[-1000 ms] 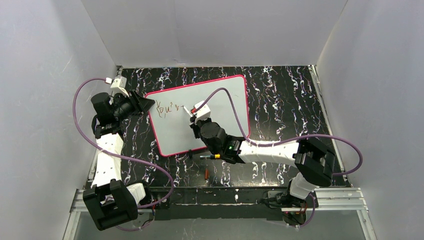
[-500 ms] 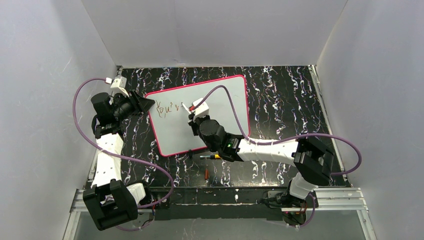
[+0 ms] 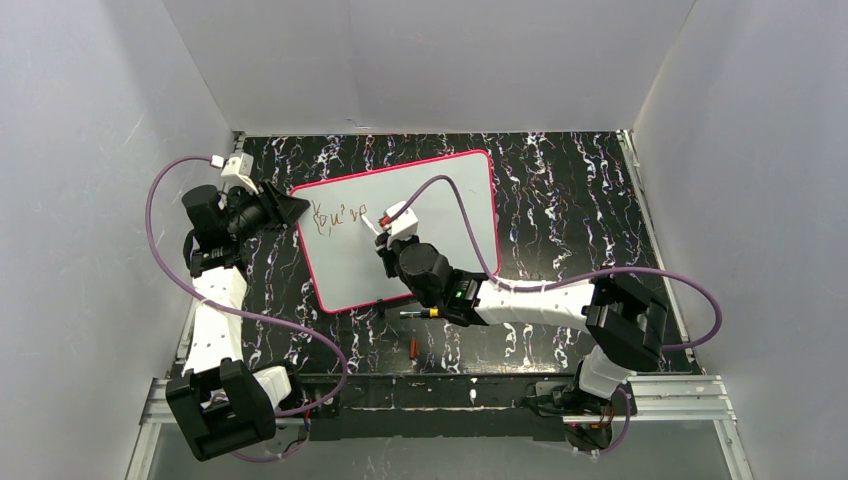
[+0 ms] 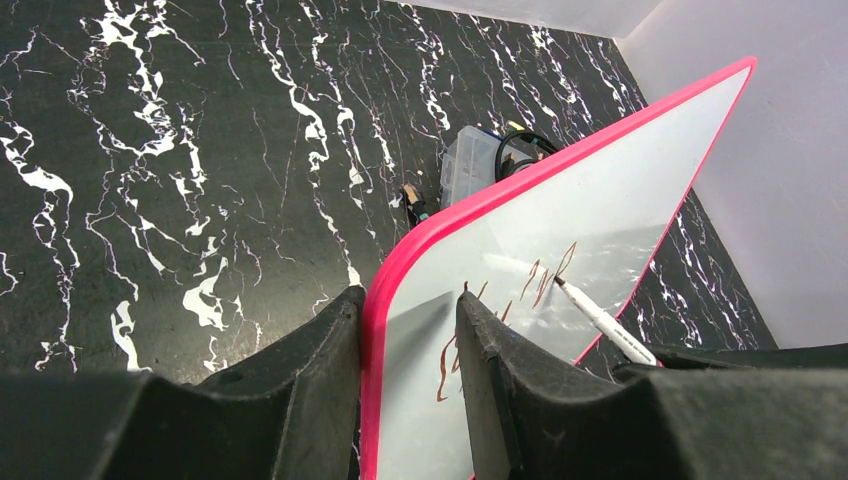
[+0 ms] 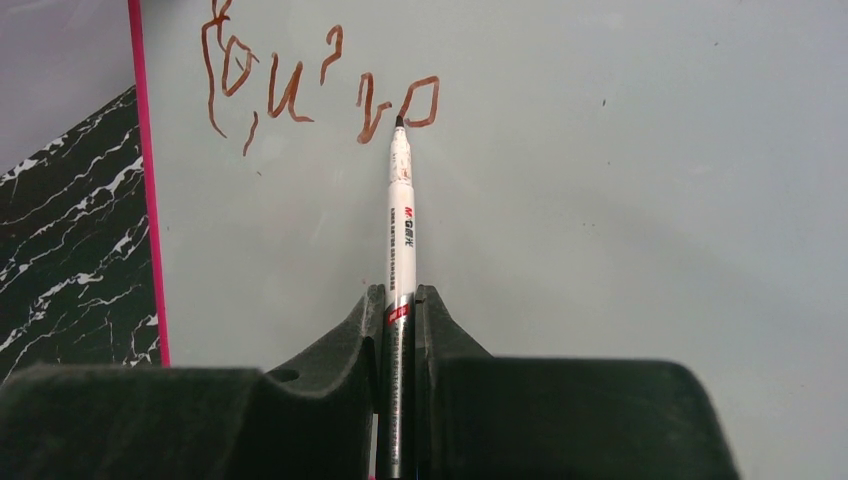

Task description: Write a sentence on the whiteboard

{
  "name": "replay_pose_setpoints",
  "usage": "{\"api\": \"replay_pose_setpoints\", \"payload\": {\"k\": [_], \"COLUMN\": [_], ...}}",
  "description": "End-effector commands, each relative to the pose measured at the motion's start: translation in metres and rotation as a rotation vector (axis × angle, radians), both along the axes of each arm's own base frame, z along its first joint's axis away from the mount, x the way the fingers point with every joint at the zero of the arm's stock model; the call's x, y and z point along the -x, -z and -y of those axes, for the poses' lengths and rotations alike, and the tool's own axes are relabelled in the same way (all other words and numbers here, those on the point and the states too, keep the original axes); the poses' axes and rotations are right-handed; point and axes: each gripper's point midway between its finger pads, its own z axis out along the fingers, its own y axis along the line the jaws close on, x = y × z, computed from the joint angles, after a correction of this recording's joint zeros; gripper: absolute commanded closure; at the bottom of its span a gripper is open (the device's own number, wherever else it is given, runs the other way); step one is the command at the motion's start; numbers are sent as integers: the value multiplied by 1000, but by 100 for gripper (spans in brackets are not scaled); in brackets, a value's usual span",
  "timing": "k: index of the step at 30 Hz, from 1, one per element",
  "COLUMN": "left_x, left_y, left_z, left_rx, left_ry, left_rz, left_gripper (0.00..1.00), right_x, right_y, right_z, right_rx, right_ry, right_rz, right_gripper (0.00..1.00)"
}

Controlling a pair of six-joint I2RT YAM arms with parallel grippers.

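The whiteboard [image 3: 350, 265] lies slanted on the black marbled table, white with a pink rim. Reddish-brown lettering of the sentence [image 3: 338, 216] runs along its upper left part. My left gripper [image 3: 290, 210] is shut on the board's left corner; in the left wrist view its jaws [image 4: 410, 310] straddle the pink rim of the whiteboard [image 4: 620, 170]. My right gripper [image 3: 385, 235] is shut on a white marker [image 5: 402, 220]. The marker's tip touches the whiteboard [image 5: 620, 200] at the right end of the sentence [image 5: 300, 95]. In the right wrist view my right gripper [image 5: 400, 295] clamps the marker's barrel.
A pen [image 3: 420, 313] and a small red cap [image 3: 413, 347] lie on the table just below the board's near edge. A clear plastic box [image 4: 468, 165] and a black clip [image 4: 412, 200] sit behind the board. White walls close in three sides.
The marker tip went slightly up and left, then came back, and a small boxy letter now ends the lettering. The left arm has not moved.
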Motion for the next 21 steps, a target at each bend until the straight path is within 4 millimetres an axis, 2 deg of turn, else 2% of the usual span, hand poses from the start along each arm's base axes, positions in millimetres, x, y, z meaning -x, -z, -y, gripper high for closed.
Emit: {"api": "replay_pose_setpoints", "payload": {"k": [1,21], "left_x": [9,9], "left_y": [-14,-14], "left_z": [12,10], "left_rx": [2,-3], "left_ry": [57,45], "left_rz": [40,39], "left_gripper": [64,64], "right_x": [3,4], "right_y": [8,7], "right_z": [5,24], "right_rx": [-2,7], "right_ry": [14,78], "right_rz": [-26,-25], "right_gripper": [99,99]}}
